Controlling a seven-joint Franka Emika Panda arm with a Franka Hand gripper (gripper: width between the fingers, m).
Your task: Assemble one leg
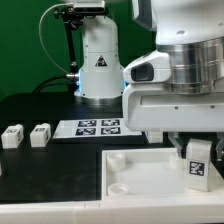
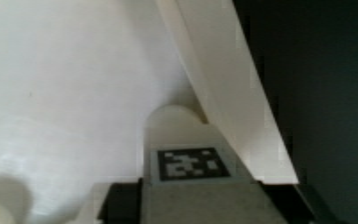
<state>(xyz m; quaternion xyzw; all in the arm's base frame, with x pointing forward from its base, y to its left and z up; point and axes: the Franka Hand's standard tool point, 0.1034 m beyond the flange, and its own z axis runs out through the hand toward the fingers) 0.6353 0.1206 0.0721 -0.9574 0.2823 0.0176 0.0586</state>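
Note:
My gripper (image 1: 196, 150) is shut on a leg (image 1: 197, 164), a small white block with a black-and-white tag, and holds it upright over the exterior view's right part of the large white tray (image 1: 135, 195). In the wrist view the leg (image 2: 195, 150) points away from the camera toward the tray's white surface (image 2: 69, 90), with dark fingers (image 2: 126, 203) on both its sides. Two more legs (image 1: 12, 135) (image 1: 40, 133) lie on the black table at the exterior view's left.
The marker board (image 1: 98, 127) lies behind the tray, in front of the white robot base (image 1: 98, 65). A round socket (image 1: 117, 158) shows in the tray's corner. The tray's raised rim (image 2: 229, 80) runs beside the held leg.

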